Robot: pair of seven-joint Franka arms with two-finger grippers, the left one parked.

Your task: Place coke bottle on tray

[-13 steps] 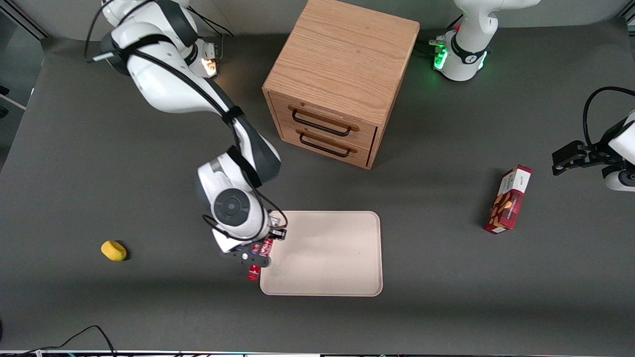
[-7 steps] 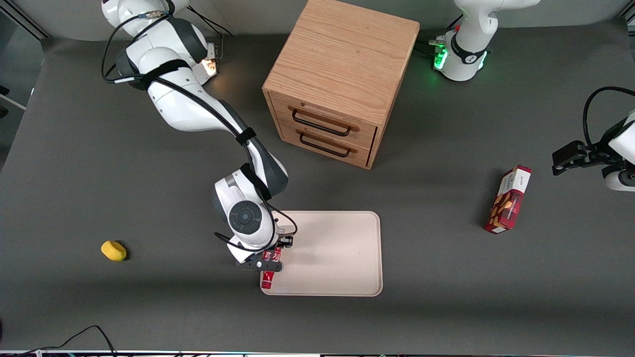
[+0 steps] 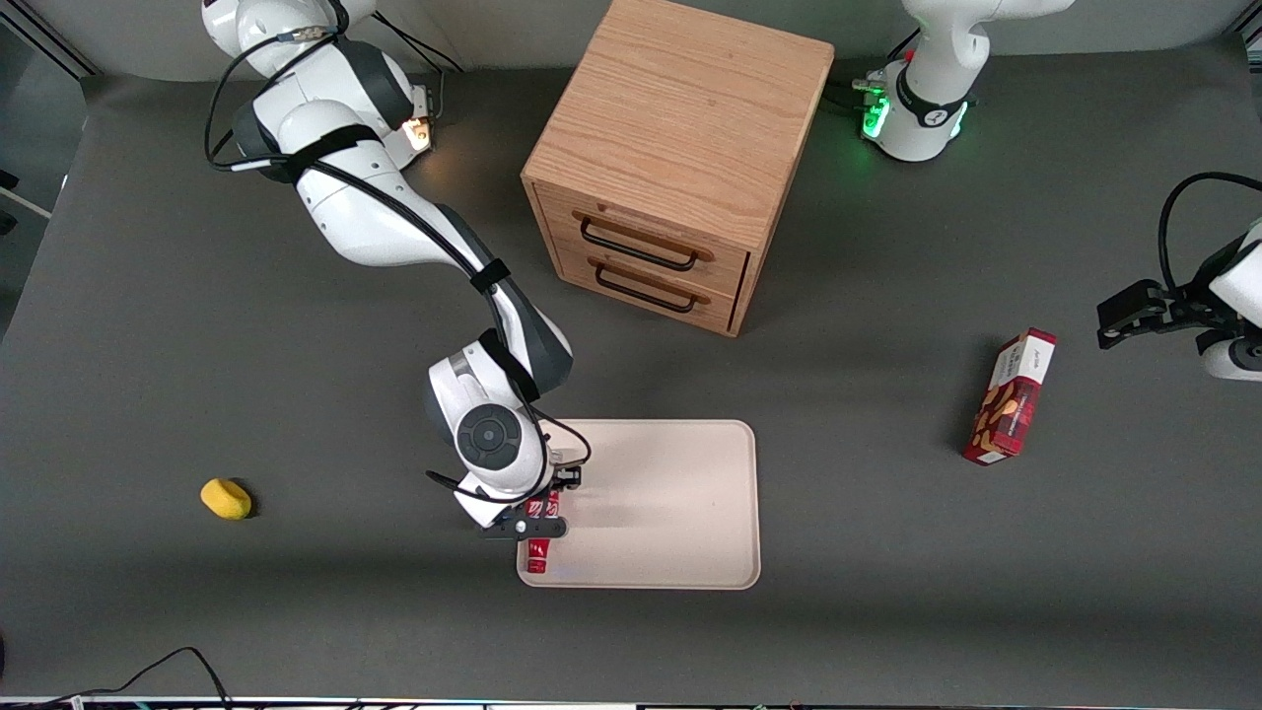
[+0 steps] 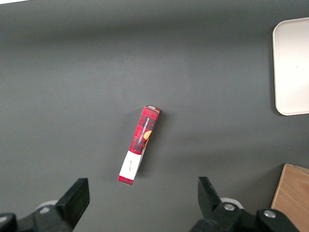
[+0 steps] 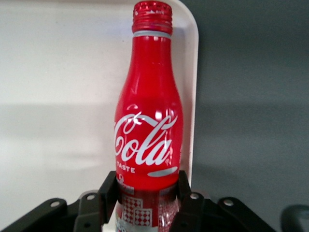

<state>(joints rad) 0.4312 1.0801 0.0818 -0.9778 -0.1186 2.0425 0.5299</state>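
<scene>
End effector (image 3: 526, 526) fingers (image 5: 190, 205) clamp the coke bottle's (image 5: 147, 140) lower body, holding it lengthwise over the tray's (image 3: 680, 493) edge nearest the working arm. Arm reaches down, wrist bent. Since half a second ago, barely shifted.

Setting: robot lab — staged manipulation bench
Surface: dark grey tabletop (image 3: 197, 325), bare matting
Evidence: Franka arm bases (image 3: 917, 108) bolted on, status lights glowing, loose cables (image 3: 168, 666) — scattered test props
</scene>
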